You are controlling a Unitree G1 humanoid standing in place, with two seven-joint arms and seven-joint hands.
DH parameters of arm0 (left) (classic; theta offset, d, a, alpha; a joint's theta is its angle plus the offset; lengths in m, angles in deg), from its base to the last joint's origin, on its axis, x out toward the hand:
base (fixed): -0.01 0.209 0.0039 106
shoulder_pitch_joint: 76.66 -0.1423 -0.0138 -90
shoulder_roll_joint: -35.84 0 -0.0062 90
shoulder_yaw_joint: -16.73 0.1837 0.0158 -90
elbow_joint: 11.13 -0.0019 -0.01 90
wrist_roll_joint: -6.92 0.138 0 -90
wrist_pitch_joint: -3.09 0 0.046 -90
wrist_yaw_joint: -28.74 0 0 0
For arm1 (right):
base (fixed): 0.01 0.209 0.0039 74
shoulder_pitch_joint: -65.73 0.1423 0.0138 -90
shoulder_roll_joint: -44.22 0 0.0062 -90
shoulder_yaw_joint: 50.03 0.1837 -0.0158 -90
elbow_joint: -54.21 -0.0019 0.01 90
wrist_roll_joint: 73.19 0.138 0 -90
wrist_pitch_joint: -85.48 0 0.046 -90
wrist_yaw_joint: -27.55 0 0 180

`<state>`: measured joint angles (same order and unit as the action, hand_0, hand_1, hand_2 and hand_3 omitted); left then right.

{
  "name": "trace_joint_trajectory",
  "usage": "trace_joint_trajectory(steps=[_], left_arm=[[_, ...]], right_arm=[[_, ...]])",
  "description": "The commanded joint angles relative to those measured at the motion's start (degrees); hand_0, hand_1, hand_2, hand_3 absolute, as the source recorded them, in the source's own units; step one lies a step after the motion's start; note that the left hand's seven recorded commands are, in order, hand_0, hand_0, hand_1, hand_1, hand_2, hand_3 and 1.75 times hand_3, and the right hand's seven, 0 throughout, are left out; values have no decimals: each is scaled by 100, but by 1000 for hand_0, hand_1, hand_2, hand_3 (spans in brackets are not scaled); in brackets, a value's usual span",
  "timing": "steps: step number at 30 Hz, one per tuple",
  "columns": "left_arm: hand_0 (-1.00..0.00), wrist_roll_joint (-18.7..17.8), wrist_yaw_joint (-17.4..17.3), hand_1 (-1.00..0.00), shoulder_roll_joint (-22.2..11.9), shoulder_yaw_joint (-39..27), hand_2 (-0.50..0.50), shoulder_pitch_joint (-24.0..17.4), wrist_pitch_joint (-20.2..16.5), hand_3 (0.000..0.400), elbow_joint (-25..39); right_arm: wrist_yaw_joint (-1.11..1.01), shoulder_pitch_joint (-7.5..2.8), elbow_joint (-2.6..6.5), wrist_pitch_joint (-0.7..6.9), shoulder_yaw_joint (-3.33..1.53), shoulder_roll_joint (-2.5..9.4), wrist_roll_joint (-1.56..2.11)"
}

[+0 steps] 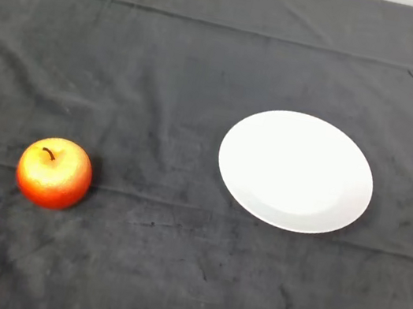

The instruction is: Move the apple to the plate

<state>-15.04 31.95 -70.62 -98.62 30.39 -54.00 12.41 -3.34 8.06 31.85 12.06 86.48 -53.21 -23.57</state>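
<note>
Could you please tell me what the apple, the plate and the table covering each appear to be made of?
The red and yellow apple has a glossy skin and dark stem; real or plastic is unclear. The round white plate looks smooth and uniform, likely ceramic or melamine. The dark grey cloth is matte fabric, with creases and fold lines.

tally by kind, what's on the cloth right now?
apple: 1, red-yellow, stem up, on the cloth at left
plate: 1, white, nothing on it, at right
Total: 2
</note>
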Motion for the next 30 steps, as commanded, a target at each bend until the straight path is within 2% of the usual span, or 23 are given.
trace_joint_trajectory(steps=[1,19,30], left_arm=[[0,142,-59,0,37,-115,0,227,130,0,-255],[0,350,-104,0,103,-53,0,300,253,0,-278],[0,838,193,0,210,282,0,428,453,0,-268]], right_arm=[[-10,186,123,18,196,-110,-77],[-11,187,123,19,203,-110,-84],[-12,188,122,20,207,-109,-89]])
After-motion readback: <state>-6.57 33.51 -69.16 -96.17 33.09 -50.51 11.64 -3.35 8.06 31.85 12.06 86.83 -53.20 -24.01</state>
